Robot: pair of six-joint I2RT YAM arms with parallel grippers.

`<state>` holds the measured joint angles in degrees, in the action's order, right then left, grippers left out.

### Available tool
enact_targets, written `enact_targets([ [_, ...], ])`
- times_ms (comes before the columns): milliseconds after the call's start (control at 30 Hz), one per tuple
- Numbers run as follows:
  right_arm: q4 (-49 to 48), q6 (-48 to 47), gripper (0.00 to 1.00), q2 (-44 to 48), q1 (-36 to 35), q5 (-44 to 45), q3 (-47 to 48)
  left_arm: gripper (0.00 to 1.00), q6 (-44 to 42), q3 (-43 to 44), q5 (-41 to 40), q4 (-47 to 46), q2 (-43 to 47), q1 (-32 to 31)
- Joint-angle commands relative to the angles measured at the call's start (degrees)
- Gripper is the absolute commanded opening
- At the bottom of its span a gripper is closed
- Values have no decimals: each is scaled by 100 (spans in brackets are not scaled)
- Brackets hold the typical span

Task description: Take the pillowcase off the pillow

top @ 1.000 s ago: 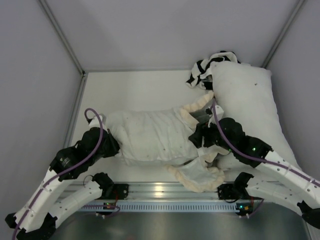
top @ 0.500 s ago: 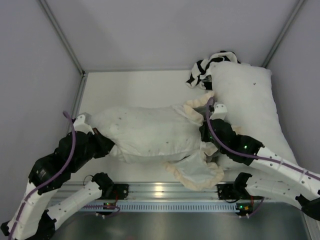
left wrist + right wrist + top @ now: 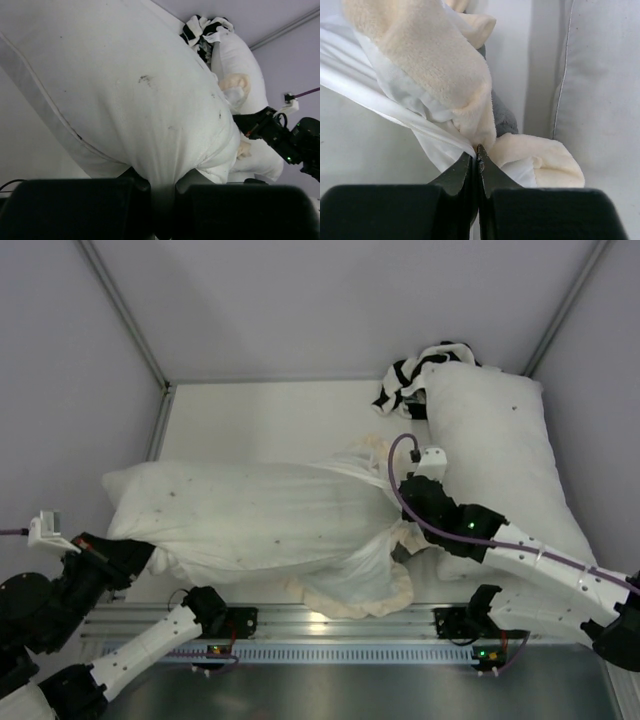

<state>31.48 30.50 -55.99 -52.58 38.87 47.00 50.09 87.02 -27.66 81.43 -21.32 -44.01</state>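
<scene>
The speckled white pillow (image 3: 240, 515) lies stretched across the table, most of it outside the pillowcase (image 3: 355, 585). The case's thin white lining and cream frill bunch round the pillow's right end. My left gripper (image 3: 152, 556) is shut on the pillow's left corner; in the left wrist view the pillow (image 3: 140, 100) fabric is pinched between the jaws of that gripper (image 3: 162, 184). My right gripper (image 3: 400, 546) is shut on the pillowcase's edge. In the right wrist view the gripper (image 3: 478, 151) nips white lining and cream frill (image 3: 435, 65), with a patch of grey plush (image 3: 503, 119) behind.
A longer plain white pillow (image 3: 500, 460) lies along the right side, close to my right arm. A black-and-white patterned cloth (image 3: 420, 375) sits at its far end. Grey walls enclose the table, and a metal rail (image 3: 320, 625) runs along the near edge.
My left arm has swung far left, dragging the pillow out of the case. My right gripper has shut on the pillowcase's edge and held it in place.
</scene>
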Motion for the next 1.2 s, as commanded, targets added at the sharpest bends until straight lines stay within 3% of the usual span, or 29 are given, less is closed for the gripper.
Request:
enact_targets([
  [0, 280, -246, 0, -184, 318, 648, 230, 0, 528, 333, -1013, 506, 497, -291],
  [200, -370, -571, 0, -474, 880, 51, 283, 0, 1047, 104, -1013, 497, 805, -802],
  [433, -854, -765, 0, -756, 2285, -1161, 301, 0, 907, 921, -1259, 488, 901, -802],
  [633, -951, -476, 0, -896, 3042, -1505, 731, 0, 1126, 632, -1268, 497, 1235, -820],
  [767, -1249, -282, 0, -1115, 3060, -2031, 1038, 0, 1442, 97, -1128, 497, 1525, -890],
  [933, -2031, 96, 0, -1660, 3060, -2718, 1083, 0, 1688, -502, -285, 497, 1693, -943],
  [1033, -1989, 70, 0, -2389, 3052, -2867, 1556, 0, 1811, -319, 23, 497, 1815, -917],
  [1167, -1971, 88, 0, -2899, 3052, -2834, 1978, 0, 1865, 603, -11, 488, 2026, -846],
])
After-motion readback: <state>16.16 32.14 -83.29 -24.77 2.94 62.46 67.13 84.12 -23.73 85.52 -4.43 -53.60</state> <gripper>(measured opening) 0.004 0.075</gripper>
